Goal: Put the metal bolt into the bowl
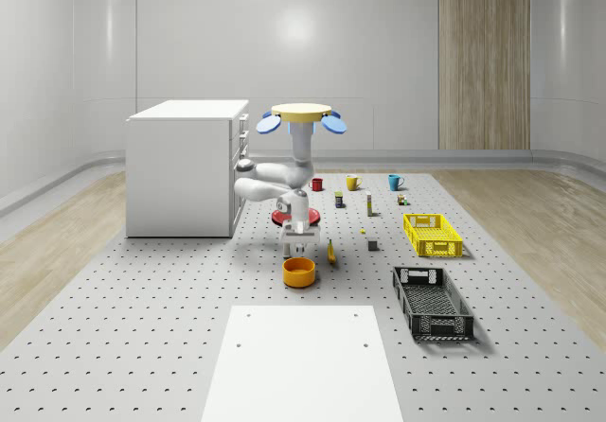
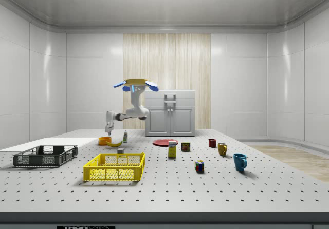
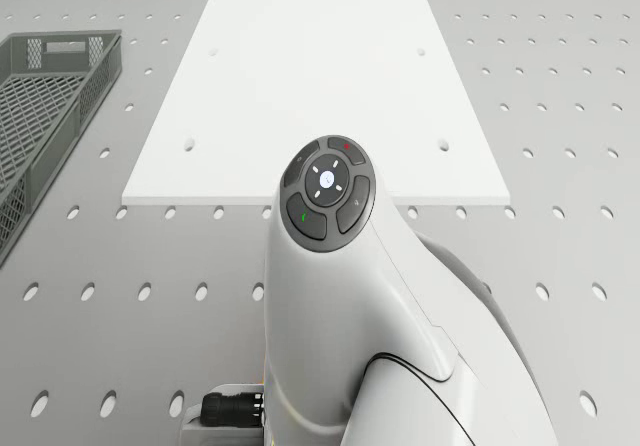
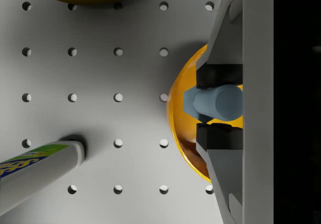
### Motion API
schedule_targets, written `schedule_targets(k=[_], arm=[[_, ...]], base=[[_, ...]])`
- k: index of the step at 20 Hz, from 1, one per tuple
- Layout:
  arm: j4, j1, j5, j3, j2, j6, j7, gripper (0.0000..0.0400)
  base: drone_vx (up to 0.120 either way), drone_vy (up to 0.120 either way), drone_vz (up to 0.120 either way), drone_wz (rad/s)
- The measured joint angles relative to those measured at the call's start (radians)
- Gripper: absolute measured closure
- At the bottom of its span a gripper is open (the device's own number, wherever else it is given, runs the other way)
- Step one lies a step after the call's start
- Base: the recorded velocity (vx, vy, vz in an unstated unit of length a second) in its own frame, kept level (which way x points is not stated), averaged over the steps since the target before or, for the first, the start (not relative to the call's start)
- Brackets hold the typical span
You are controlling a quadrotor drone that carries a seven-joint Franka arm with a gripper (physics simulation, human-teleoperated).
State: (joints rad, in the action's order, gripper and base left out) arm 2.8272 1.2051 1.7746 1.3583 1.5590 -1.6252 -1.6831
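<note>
A grey-blue metal bolt (image 4: 220, 102) sits crosswise between the black pads (image 4: 218, 75), and my gripper (image 4: 201, 106) is shut on it. Directly beneath it lies part of the orange bowl (image 4: 181, 118). In the whole-scene view the drone (image 1: 301, 117) hovers over the perforated table, its white arm reaching down. The gripper (image 1: 297, 248) hangs just above the orange bowl (image 1: 299, 272). From the side, the gripper (image 2: 108, 127) is a short way above the bowl (image 2: 104, 140).
A banana (image 1: 331, 252) lies right of the bowl and a red plate (image 1: 295, 217) behind it. A white cabinet (image 1: 185, 167), a yellow crate (image 1: 432, 235), a black crate (image 1: 433, 301) and a white sheet (image 1: 303, 360) stand around. A labelled bottle (image 4: 35, 169) is near the bowl.
</note>
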Motion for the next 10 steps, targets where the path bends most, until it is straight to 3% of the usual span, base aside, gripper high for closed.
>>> schedule_targets(k=[1,7,10], arm=[[0.000,0.000,0.000,0.000,0.000,0.000,0.000,0.0300],[0.000,0.001,-0.001,0.000,0.003,-0.003,-0.001,0.0300],[0.000,0.001,-0.001,0.000,0.004,-0.004,-0.001,0.0300]], base=[[0.120,-0.120,0.000,0.000],[0.120,0.000,0.000,0.000],[0.027,0.000,0.000,0.000]])
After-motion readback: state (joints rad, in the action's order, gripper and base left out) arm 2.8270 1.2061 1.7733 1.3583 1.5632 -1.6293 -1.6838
